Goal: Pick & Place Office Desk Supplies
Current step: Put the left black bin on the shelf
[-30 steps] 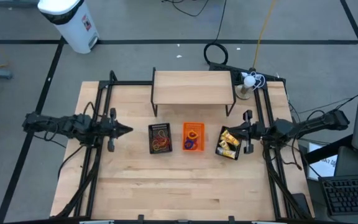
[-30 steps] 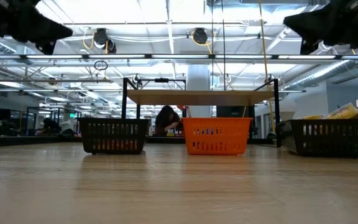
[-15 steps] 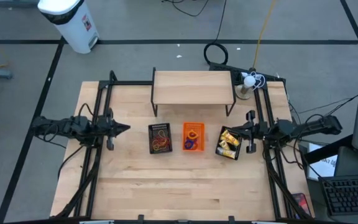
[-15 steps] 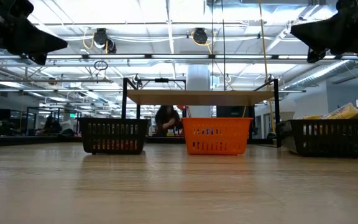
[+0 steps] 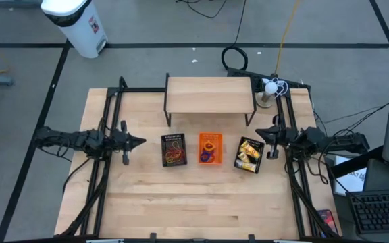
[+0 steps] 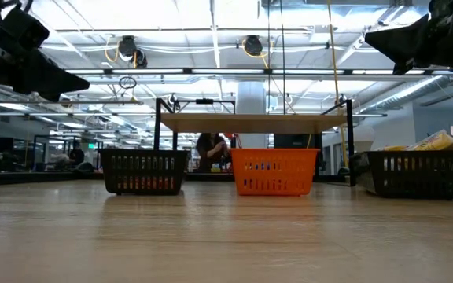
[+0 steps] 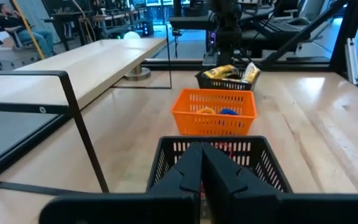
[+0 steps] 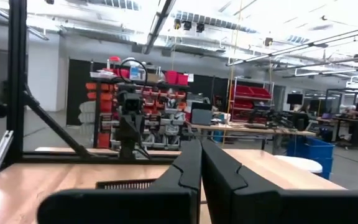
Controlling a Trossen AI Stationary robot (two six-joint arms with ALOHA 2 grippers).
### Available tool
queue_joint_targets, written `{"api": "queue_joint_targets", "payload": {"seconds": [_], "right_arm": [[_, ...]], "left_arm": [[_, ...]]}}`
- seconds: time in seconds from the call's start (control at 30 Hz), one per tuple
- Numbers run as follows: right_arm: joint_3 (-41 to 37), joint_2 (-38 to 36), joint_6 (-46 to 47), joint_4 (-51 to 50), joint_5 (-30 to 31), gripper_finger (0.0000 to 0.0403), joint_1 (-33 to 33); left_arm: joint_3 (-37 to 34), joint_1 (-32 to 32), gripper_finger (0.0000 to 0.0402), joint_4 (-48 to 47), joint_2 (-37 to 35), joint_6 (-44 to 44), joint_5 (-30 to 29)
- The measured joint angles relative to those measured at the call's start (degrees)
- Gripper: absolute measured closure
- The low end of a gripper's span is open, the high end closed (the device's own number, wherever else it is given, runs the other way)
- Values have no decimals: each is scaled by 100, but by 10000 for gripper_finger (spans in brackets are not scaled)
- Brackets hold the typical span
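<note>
Both hands are hanging closed and empty at the worktop's sides, with the supplies lying sorted in three trays

Going left to right, we are seeing the left hand [image 5: 139, 142] pinched shut on nothing, just beside the left mesh tray [image 5: 174, 150] with its rubber bands [image 5: 175, 156]; then the orange tray [image 5: 210, 148] holding small rings [image 5: 209, 156]; then the right mesh tray [image 5: 249, 155] with yellow pieces [image 5: 250, 153], and the right hand [image 5: 258, 133], also closed and empty, hanging just above its outer edge. We are judging the risk to be a closed hand nudging a light tray across the worktop [image 5: 194, 202] if it drops in before opening
</note>
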Motion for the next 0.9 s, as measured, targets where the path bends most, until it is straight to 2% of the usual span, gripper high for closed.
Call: {"api": "queue_joint_targets", "payload": {"seconds": [0.47, 0.63, 0.9], "right_arm": [[-11, 2, 819, -38, 7, 403, -2], [-13, 123, 947, -78, 9, 403, -2], [-13, 249, 808, -32, 14, 403, -2]], "left_arm": [[-4, 11, 399, 31, 221, -93, 6], [-4, 11, 389, 31, 517, -108, -12], [-4, 11, 394, 35, 1196, -101, -362]]}}
